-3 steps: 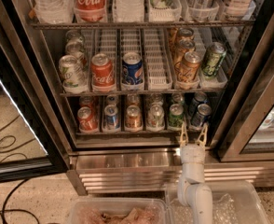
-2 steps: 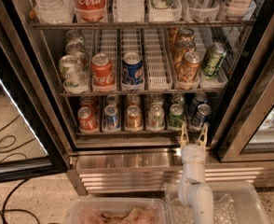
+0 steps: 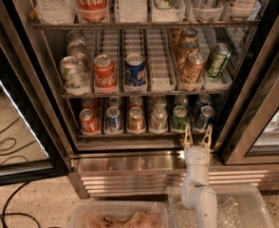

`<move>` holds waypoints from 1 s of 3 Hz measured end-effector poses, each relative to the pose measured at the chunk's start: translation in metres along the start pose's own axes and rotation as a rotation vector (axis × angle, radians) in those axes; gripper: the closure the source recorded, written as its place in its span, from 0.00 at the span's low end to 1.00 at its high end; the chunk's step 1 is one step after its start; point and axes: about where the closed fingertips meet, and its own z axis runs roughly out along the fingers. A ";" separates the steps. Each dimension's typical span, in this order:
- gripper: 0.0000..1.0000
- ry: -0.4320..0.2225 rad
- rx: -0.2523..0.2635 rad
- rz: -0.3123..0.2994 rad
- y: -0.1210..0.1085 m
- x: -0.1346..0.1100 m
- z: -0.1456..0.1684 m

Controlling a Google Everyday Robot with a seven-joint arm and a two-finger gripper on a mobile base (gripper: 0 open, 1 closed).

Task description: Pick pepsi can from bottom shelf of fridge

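I am watching the fridge (image 3: 130, 165) with its door standing open, and the bottom shelf (image 3: 144, 134) is serving as my bench here. Six cans are standing in a row along the bench's front edge, one in each white lane. The pepsi can (image 3: 205, 117) is sitting upright at the front right corner of the bench, in the rightmost lane, with its silver top catching the light. A second dark can (image 3: 201, 101) is standing directly behind it (I cannot read its label). Just to the left along the front edge, a green can (image 3: 180, 118) is standing. Toward the left corner, a brighter blue can (image 3: 113, 119) and a red can (image 3: 88, 121) are filling their lanes.

The hand (image 3: 197, 129) is hovering just below and in front of the bench's front edge, near the right corner, pointing forward and slightly upward on the white arm (image 3: 199, 184). Its two fingers (image 3: 187, 137) are standing wide apart and gripping nothing; only the fridge's steel lip is showing between them. The right fingertip is sitting just under the pepsi can, and I cannot tell whether it is touching. The left fingertip is lining up below the green can's right side.

A clear plastic tub (image 3: 120, 216) is lying on the floor in front of the fridge.
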 end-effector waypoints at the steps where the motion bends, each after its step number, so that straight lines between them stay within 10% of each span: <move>1: 0.34 -0.014 0.026 -0.001 -0.007 -0.002 0.006; 3: 0.35 -0.031 0.071 -0.010 -0.017 -0.002 0.015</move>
